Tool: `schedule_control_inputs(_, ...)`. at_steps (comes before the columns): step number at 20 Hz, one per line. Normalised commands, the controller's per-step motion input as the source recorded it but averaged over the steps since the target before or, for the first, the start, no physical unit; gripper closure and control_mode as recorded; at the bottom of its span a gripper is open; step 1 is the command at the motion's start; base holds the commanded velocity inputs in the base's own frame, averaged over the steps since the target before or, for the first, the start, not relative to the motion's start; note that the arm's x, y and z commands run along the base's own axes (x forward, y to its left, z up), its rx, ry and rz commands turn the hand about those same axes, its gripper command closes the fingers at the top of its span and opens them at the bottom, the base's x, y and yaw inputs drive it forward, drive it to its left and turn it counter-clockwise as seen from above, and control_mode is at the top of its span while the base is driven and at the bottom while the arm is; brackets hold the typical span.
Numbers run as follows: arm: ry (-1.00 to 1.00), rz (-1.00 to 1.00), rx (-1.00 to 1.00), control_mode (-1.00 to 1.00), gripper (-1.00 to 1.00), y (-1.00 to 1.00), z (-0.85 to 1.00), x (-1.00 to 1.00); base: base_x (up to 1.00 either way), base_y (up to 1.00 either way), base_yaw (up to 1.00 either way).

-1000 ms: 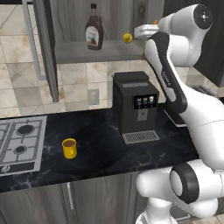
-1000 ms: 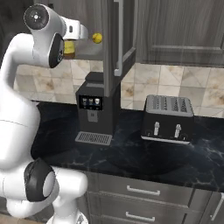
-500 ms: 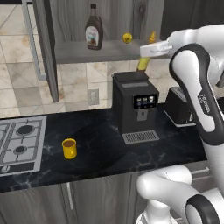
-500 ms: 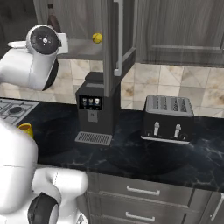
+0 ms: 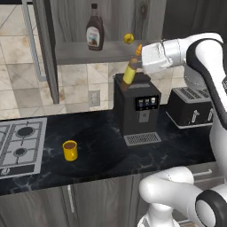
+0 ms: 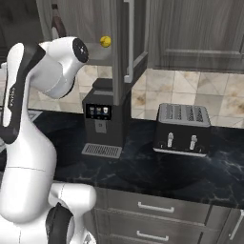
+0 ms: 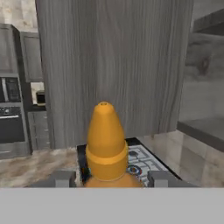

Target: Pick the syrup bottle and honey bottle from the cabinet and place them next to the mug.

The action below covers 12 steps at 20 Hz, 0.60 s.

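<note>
The hand (image 5: 138, 62) is closed on the honey bottle (image 5: 131, 72), holding it tilted in the air above the coffee machine (image 5: 137, 108), just below the cabinet (image 5: 111, 26) shelf. The syrup bottle (image 5: 93, 27) stands on that shelf, a yellow ball (image 5: 128, 38) nearby. The mug (image 5: 70, 150) sits on the tabletop (image 5: 102, 155), left of the machine.

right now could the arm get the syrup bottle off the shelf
Probably not yet: its gripper is shut on the honey bottle, carried tilted above the coffee machine. The syrup bottle stands unobstructed on the cabinet shelf.
</note>
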Motion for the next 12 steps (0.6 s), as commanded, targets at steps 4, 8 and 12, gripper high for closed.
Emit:
schedule_control_inputs(4, -0.06, 0.19, -0.06, -1.0, 1.0, 0.0, -0.12, -0.06, 0.0, 0.0, 0.0)
schedule_control_inputs(8, -0.06, 0.0, -0.07, -1.0, 1.0, 0.0, -0.51, 0.0, 0.0, 0.0, 0.0)
schedule_control_inputs(12, -0.09, 0.0, -0.09, -1.0, 1.0, 0.12, -0.77, 0.08, 0.0, 0.0, 0.0)
